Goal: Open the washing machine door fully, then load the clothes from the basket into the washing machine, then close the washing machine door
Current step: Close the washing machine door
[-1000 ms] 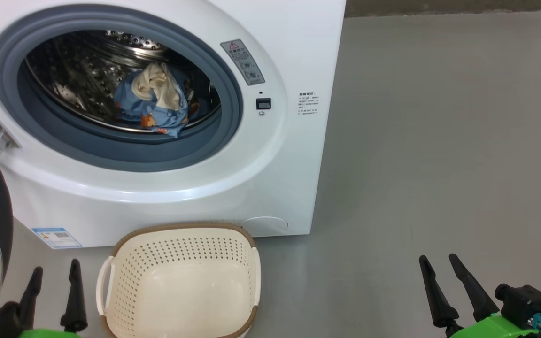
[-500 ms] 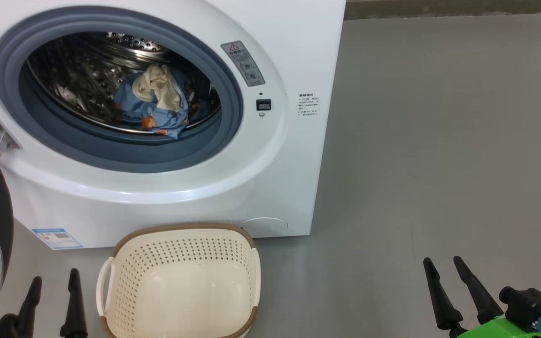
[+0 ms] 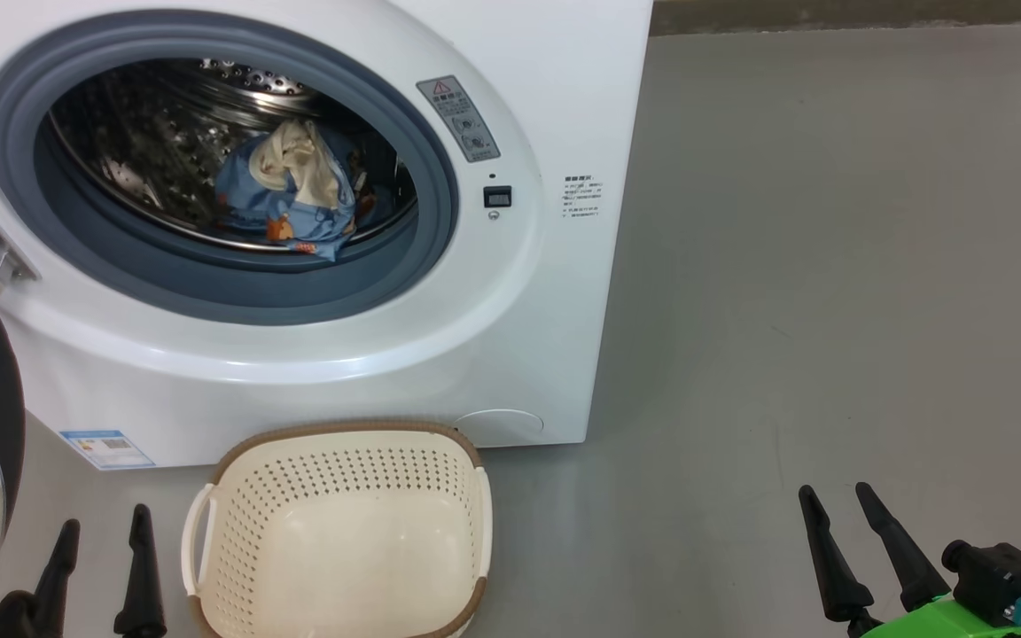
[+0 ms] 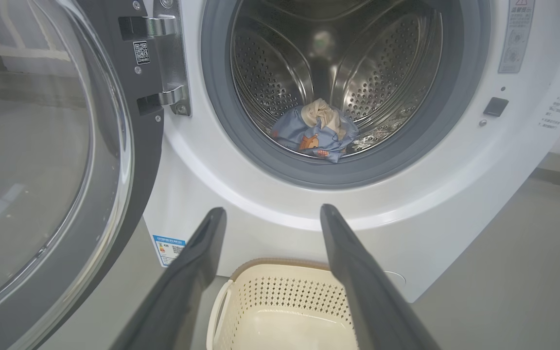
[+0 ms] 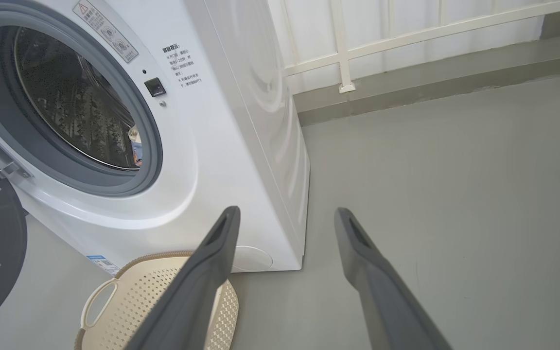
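Both left fingers and right fingers spread, empty | clothes in washing machine, well apart

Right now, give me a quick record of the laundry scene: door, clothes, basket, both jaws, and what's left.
door: washing machine door open, swung to the left
clothes: clothes inside the drum
basket: basket on the floor before the washing machine, empty
left jaws: open, holding nothing
right jaws: open, holding nothing
left to do: close the door
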Controlling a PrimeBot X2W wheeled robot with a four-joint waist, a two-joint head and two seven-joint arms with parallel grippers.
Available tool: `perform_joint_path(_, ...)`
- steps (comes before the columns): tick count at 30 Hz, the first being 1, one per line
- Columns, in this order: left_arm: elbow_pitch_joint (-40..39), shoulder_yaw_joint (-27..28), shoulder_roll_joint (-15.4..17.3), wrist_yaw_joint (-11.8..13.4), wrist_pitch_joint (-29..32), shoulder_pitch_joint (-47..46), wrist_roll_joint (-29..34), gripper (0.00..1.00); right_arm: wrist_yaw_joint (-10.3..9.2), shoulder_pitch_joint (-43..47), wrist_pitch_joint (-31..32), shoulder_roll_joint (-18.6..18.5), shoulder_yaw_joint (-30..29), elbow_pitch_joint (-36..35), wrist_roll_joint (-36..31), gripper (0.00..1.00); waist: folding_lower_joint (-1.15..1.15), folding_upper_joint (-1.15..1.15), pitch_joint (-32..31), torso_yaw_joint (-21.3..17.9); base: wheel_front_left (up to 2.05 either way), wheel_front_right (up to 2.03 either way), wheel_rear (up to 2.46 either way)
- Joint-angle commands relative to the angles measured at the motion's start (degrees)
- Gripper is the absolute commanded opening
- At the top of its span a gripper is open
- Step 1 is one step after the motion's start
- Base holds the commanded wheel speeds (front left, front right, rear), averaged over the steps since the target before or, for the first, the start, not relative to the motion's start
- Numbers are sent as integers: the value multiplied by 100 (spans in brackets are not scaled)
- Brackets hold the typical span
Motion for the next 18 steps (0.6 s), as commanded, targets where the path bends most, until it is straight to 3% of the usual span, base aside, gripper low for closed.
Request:
perform_joint_path(1, -166, 200, 144, -9, -36, -113, -3, 100, 9, -4, -69, -40, 116, -155, -28, 100, 0, 0, -3, 5, 0, 0, 0)
perform_joint_path(10, -157, 216, 144, -9, -36, -101, -8, 100, 9, 5, -69, -36, 124, -162, -25, 100, 0, 0, -15, 10, -11, 11, 0)
perform_joint_path(18, -164, 216, 151, -9, -36, -118, -16, 100, 9, -14, -69, -28, 98, -174, -40, 100, 0, 0, 34, 14, -106, 106, 0)
